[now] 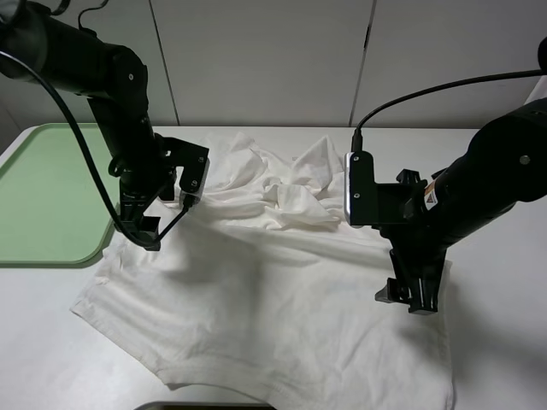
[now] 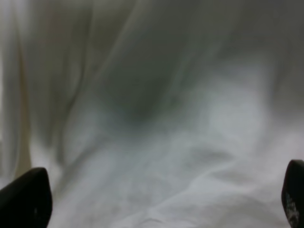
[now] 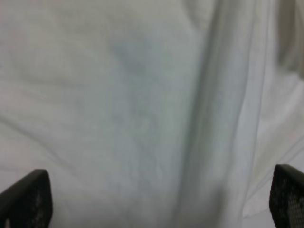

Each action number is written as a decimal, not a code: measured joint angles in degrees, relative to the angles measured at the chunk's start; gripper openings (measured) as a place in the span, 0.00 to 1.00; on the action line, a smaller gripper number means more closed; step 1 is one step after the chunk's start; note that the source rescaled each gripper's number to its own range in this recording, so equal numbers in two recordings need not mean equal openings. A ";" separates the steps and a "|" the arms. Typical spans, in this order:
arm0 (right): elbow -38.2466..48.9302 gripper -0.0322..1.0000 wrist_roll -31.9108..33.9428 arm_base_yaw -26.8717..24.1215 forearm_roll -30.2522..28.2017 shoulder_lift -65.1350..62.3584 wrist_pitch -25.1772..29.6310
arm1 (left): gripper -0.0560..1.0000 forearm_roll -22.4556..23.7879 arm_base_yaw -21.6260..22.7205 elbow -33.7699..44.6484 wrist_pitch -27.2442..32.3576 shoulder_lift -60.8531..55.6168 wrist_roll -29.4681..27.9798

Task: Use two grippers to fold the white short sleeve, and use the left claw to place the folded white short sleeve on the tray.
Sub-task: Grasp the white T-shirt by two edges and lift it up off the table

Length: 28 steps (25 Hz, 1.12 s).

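High camera, garment: A white T-shirt (image 1: 273, 299) lies spread on a white table (image 1: 504, 342). Its body is fairly smooth and its far end is bunched into folds (neckline and sleeves seem buried in that heap).
High camera, left claw: The left claw (image 1: 141, 229) is low at the shirt's edge on the tray side, with its fingers spread apart and nothing pinched.
High camera, right claw: The right claw (image 1: 410, 297) is low at the shirt's opposite edge, its fingers just as wide and empty.
Why placed so: One claw at each side edge looks like the set-up for a paired pinch, so both edges rise together and the fold stays straight.
High camera, tray: A pale green tray (image 1: 43, 196) lies just beside the shirt, beyond the left claw.
Left wrist camera: Blurred white cloth fills the view. Black fingertips (image 2: 23, 199) show far apart, not gripping.
Right wrist camera: White cloth with one long crease fills the view. Black fingertips (image 3: 26, 197) show far apart, not gripping.
In the way: The bunched heap may make the fold lumpy. The left arm's looping cable (image 1: 85, 162) hangs between shirt and tray.
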 joint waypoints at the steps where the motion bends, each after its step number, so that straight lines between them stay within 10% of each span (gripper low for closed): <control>1: 0.00 1.00 0.00 0.00 0.13 0.00 -0.28 | 0.96 0.00 0.15 -0.19 0.00 0.53 0.11; 28: 0.00 1.00 0.73 -0.13 -0.50 6.23 -4.83 | 0.96 2.09 4.69 -2.23 2.70 4.87 4.06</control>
